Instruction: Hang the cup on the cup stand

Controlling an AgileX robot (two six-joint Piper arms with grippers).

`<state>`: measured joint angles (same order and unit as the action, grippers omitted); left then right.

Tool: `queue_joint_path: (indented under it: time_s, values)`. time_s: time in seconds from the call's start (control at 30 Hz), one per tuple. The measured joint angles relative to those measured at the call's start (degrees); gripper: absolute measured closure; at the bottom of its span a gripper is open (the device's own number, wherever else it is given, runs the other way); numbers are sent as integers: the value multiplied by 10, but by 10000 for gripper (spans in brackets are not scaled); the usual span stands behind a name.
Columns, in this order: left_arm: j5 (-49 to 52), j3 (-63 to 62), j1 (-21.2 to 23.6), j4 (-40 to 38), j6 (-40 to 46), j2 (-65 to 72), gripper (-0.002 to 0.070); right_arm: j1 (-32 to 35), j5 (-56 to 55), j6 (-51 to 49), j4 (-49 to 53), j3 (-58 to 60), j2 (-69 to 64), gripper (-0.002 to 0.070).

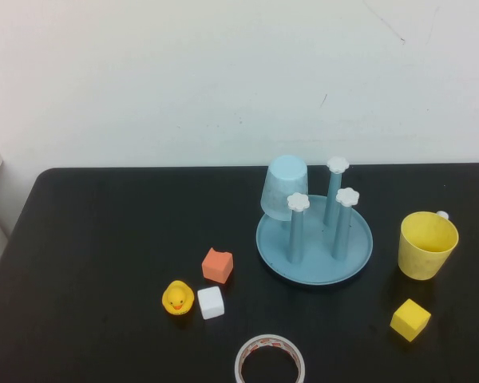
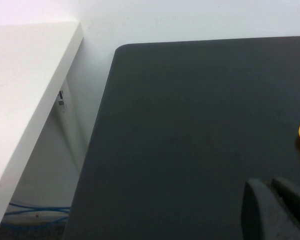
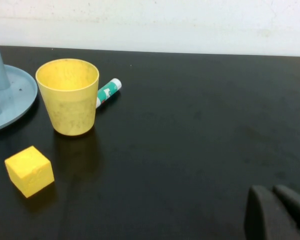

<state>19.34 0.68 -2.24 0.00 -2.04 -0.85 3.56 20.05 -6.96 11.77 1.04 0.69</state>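
Note:
The yellow cup [image 1: 427, 244] stands upright, mouth up, on the black table to the right of the cup stand [image 1: 314, 239]; it also shows in the right wrist view [image 3: 69, 96]. The stand is a light blue round base with blue posts and white flower caps; a pale blue cup [image 1: 285, 187] hangs upside down on its back left post. Neither arm shows in the high view. My left gripper [image 2: 271, 190] is shut and empty above the table's left part. My right gripper [image 3: 272, 196] is shut and empty, well to the right of the yellow cup.
A yellow cube [image 1: 410, 319] lies in front of the yellow cup. A white and green marker [image 3: 108, 92] lies behind the cup. An orange block [image 1: 217, 265], a white cube [image 1: 211, 302], a yellow duck [image 1: 177, 298] and a tape roll [image 1: 270, 361] lie front left of the stand.

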Motion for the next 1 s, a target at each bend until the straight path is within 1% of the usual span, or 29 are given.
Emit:
queue_joint_path:
  time_s: [0.6, 0.8, 0.9, 1.0]
  values:
    - [0, 0, 0, 0, 1, 0, 677, 0, 0, 1, 0, 0, 0, 678]
    - [-6, 0, 0, 28, 4, 0, 677, 0, 0, 2, 1, 0, 0, 678]
    - [-41, 4, 0, 34, 4, 0, 677, 0, -2, 2, 2, 0, 0, 678]
    - [-118, 5, 0, 36, 4, 0, 677, 0, -21, 2, 11, 2, 0, 678]
